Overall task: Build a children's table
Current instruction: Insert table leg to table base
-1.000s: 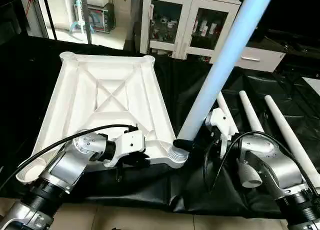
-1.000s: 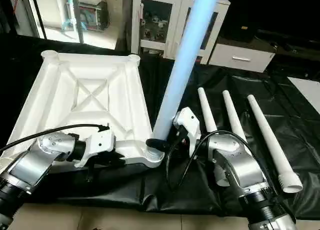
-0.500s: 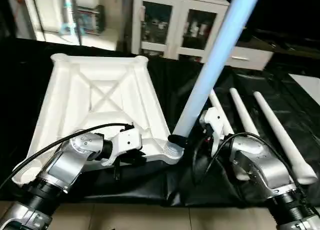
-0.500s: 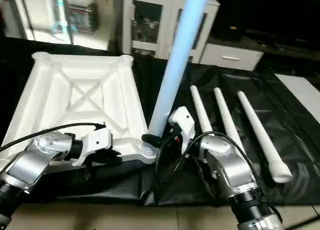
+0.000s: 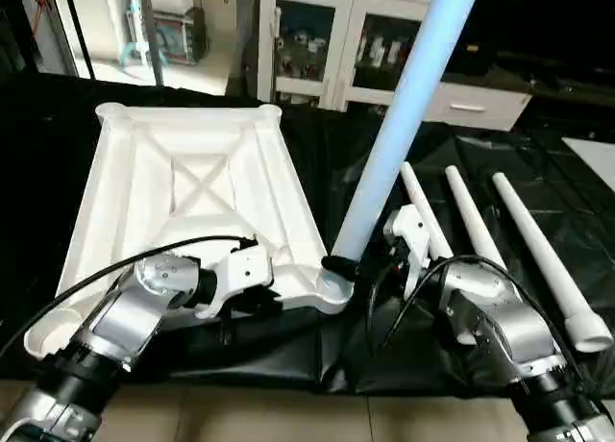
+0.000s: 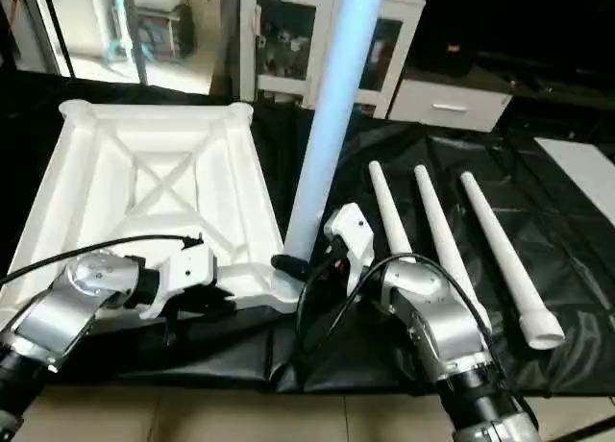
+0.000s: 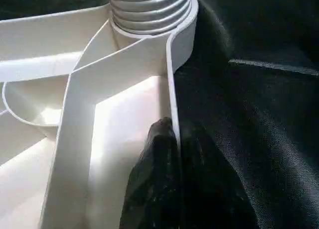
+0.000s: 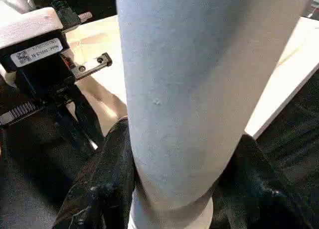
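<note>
The white table top (image 5: 192,187) lies upside down on the black sheet, its X-ribbed underside facing up. One leg (image 5: 404,115) stands tilted in the near right corner socket (image 5: 332,286), and my right gripper (image 5: 346,267) is shut on its lower end; in the right wrist view the black fingers (image 8: 107,184) sit on both sides of the tube (image 8: 199,89). My left gripper (image 7: 177,154) is shut on the top's near rim (image 7: 171,89), beside the threaded socket (image 7: 149,10). Three loose legs (image 5: 538,259) lie side by side to the right.
A white glass-door cabinet (image 5: 336,48) and a low drawer unit (image 5: 476,104) stand behind the work area. The black sheet (image 5: 480,163) covers the surface around the top. A cable (image 5: 115,274) loops over my left forearm.
The whole picture has shifted, so the camera has moved. Both grippers keep their holds; the standing leg has tipped a little more upright relative to the top.
</note>
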Controlling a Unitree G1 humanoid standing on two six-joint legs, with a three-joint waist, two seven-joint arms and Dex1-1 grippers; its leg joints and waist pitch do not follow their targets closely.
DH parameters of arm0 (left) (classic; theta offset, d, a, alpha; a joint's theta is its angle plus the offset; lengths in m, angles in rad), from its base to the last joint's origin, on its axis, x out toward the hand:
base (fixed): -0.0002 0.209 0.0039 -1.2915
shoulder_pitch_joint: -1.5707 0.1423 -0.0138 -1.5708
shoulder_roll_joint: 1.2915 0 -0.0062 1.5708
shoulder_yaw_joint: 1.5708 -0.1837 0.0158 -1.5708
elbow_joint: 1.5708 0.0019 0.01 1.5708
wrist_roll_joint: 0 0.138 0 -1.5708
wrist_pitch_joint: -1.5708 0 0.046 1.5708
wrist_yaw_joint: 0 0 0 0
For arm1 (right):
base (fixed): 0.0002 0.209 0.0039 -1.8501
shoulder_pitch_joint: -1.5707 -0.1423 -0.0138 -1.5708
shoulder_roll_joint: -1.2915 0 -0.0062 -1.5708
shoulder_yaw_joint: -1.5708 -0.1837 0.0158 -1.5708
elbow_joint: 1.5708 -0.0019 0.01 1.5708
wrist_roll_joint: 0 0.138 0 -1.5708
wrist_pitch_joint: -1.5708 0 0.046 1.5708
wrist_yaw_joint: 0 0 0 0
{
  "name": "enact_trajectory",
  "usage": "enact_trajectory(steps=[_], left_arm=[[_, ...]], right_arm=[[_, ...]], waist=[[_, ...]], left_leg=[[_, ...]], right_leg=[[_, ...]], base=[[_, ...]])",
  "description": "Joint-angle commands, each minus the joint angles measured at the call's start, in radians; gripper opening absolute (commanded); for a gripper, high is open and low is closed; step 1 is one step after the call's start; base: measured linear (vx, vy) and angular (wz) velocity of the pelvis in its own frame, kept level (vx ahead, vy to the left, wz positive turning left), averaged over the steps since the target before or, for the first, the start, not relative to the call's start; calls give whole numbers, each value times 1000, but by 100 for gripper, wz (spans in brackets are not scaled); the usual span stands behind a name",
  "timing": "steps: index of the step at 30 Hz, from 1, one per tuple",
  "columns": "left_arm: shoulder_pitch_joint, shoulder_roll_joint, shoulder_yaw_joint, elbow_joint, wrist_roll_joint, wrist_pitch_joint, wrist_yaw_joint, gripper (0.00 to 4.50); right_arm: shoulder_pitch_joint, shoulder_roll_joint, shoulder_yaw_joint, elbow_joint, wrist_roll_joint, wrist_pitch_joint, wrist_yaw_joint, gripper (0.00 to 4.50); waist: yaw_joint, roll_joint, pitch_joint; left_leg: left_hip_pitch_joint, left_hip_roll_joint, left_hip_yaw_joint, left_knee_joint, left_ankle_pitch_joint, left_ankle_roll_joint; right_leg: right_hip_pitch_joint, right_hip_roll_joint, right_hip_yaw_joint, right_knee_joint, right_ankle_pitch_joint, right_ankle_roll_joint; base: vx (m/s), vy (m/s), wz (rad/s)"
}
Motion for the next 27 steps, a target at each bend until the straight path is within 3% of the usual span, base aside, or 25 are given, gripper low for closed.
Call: enact_trajectory(steps=[1, 6, 11, 13, 14, 16, 18, 19, 20, 22, 23, 25, 27], left_arm=[[21, -3, -48, 5, 2, -9, -38, 0], [15, -13, -37, 6, 0, -5, -15, 0], [-26, -99, -2, 19, 1, 75, 104, 0], [-55, -168, 5, 21, 7, 130, 179, 0], [-70, -198, 8, 24, 12, 153, 214, 0], [-109, -271, 18, 37, 36, 220, 310, 0], [-124, -300, 25, 43, 47, 249, 352, 0], [-148, -354, 39, 51, 61, 298, 427, 0], [-156, -376, 43, 51, 64, 313, 452, 0], [-170, -420, 48, 45, 69, 339, 496, 0], [-171, -422, 47, 44, 70, 341, 497, 0], [-174, -424, 38, 47, 82, 339, 505, 0], [-175, -419, 38, 55, 86, 331, 507, 0]], right_arm=[[45, -31, 11, 151, -86, 55, -65, 185], [38, -15, 0, 179, -114, 33, -120, 185], [-16, 49, -44, 296, -187, 8, -366, 185], [-48, 97, -70, 352, -216, -11, -519, 185], [-60, 115, -80, 373, -223, -16, -573, 185], [-97, 159, -113, 437, -227, -29, -705, 185], [-112, 173, -123, 459, -232, -30, -761, 185], [-141, 202, -140, 504, -232, -44, -840, 185], [-154, 214, -149, 520, -230, -46, -871, 185], [-191, 239, -155, 562, -221, -73, -915, 185], [-193, 240, -155, 564, -220, -75, -915, 185], [-214, 254, -161, 578, -205, -90, -911, 185], [-232, 264, -164, 588, -197, -106, -895, 185]], waist=[[-5, 15, -8], [-8, 17, -9], [-23, 16, -14], [-24, 17, -18], [-27, 12, -16], [-30, 12, -19], [-30, 12, -21], [-31, 8, -27], [-30, 10, -30], [-29, 12, -41], [-27, 10, -47], [-25, 7, -44], [-24, 8, -42]], left_leg=[[-3, 100, -33, -114, -311, -22], [-4, 101, -28, -117, -290, -29], [-12, 95, -33, -118, -273, -63], [-11, 96, -27, -113, -211, -54], [-10, 96, -23, -114, -204, -48], [-10, 95, -22, -113, -235, -47], [-10, 94, -19, -110, -221, -49], [-18, 92, -18, -106, -159, -38], [-18, 91, -15, -103, -126, -30], [-19, 83, -7, -83, 49, 14], [-19, 76, -3, -71, 152, 53], [-22, 73, 1, -67, 189, 118], [-21, 79, 2, -67, 160, 151]], right_leg=[[-9, -95, 76, -103, -362, -133], [-9, -89, 77, -98, -304, -140], [-3, -90, 73, -95, -327, -133], [-4, -87, 75, -90, -232, -147], [-5, -86, 76, -88, -219, -159], [-5, -86, 75, -90, -254, -163], [-7, -85, 77, -90, -226, -165], [4, -84, 76, -79, -149, -168], [5, -83, 76, -76, -100, -174], [14, -75, 72, -52, 157, -206], [20, -71, 72, -40, 309, -224], [20, -70, 68, -38, 388, -241], [19, -75, 67, -41, 341, -256]], base=[[0, 0, 0], [0, 0, 0], [0, 0, 0], [0, 0, 0], [0, 0, 0], [0, 0, 0], [0, 0, 0], [0, 0, 0], [0, 0, 0], [56, -1, -2], [70, 0, -2], [0, 0, 0], [0, 0, 0]])
